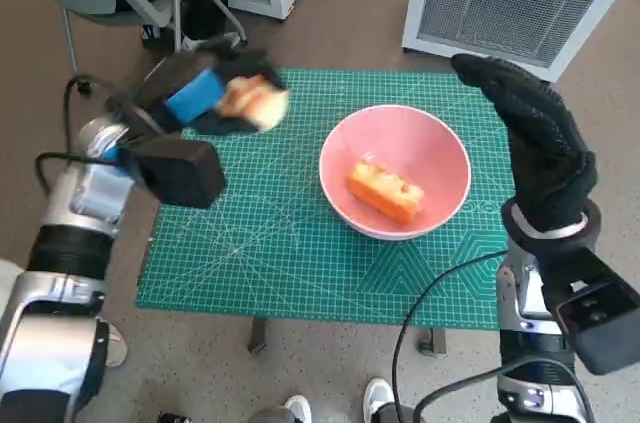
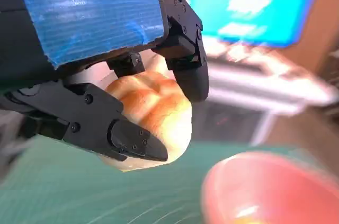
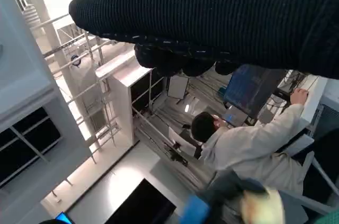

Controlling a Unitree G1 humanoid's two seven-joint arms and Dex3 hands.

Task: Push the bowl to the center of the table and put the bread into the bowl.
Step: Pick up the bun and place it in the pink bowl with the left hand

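Left hand (image 1: 205, 98): grasping a bread roll (image 1: 253, 101) above the desk's far left. Right hand (image 1: 535, 138): raised, released. Bowl (image 1: 394, 171): mid-desk, one bread piece inside. Advice: carry level over the rim, lower before release.

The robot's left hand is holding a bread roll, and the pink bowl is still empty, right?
Not quite. The left hand does hold a bread roll, but the pink bowl is not empty: the head view shows an orange piece of bread already lying in it.
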